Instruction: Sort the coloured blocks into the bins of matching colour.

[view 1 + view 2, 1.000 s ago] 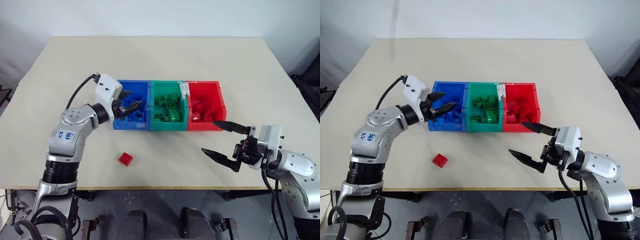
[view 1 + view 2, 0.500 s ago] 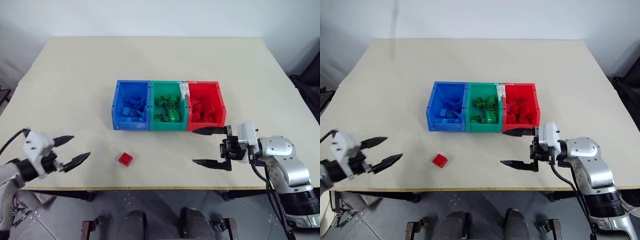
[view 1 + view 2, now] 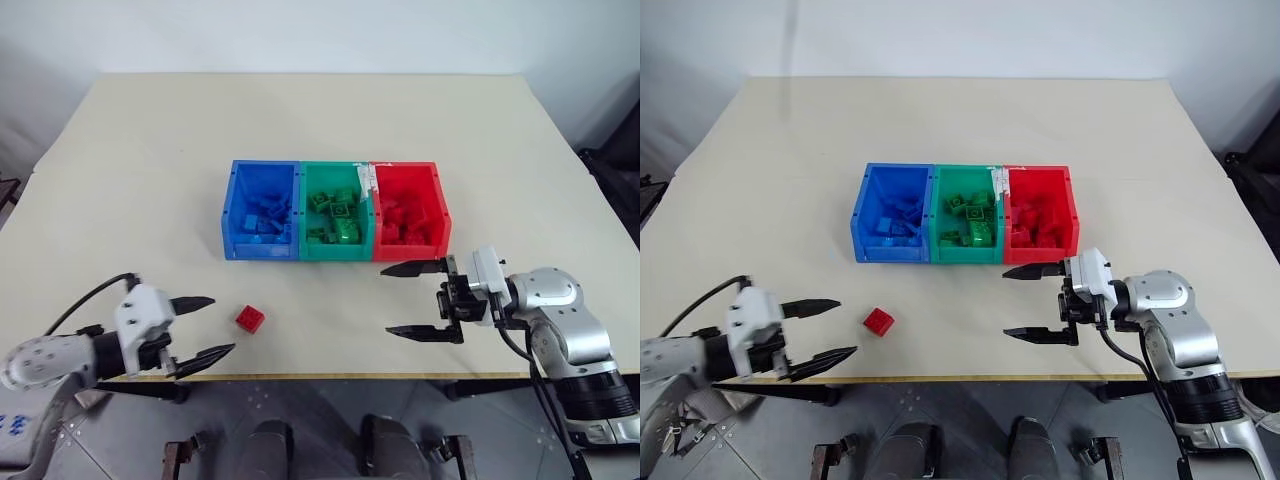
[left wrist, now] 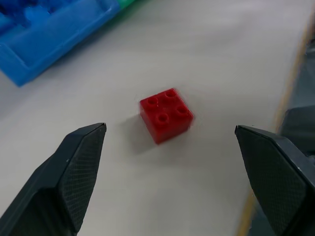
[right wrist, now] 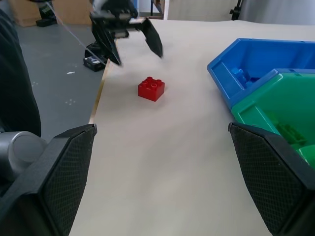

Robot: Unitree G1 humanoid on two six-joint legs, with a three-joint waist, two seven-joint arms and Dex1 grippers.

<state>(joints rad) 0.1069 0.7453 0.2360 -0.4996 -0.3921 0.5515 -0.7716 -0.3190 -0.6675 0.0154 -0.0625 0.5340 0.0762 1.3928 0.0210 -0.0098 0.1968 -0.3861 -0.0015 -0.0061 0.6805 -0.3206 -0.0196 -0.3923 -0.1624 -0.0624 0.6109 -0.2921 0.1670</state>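
Your left gripper sits low at the near left, its arm reaching in from the left edge, with the jaws spread wide, holding nothing and pointing to the right. Your right gripper is at the near right with the forearm bent inward, so its jaws point left, towards the other arm. Those jaws are also spread wide and hold nothing.

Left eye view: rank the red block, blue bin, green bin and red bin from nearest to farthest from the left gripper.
1. Red block, just beside the left gripper.
2. Blue bin, left end of the row.
3. Green bin, middle.
4. Red bin, right end.
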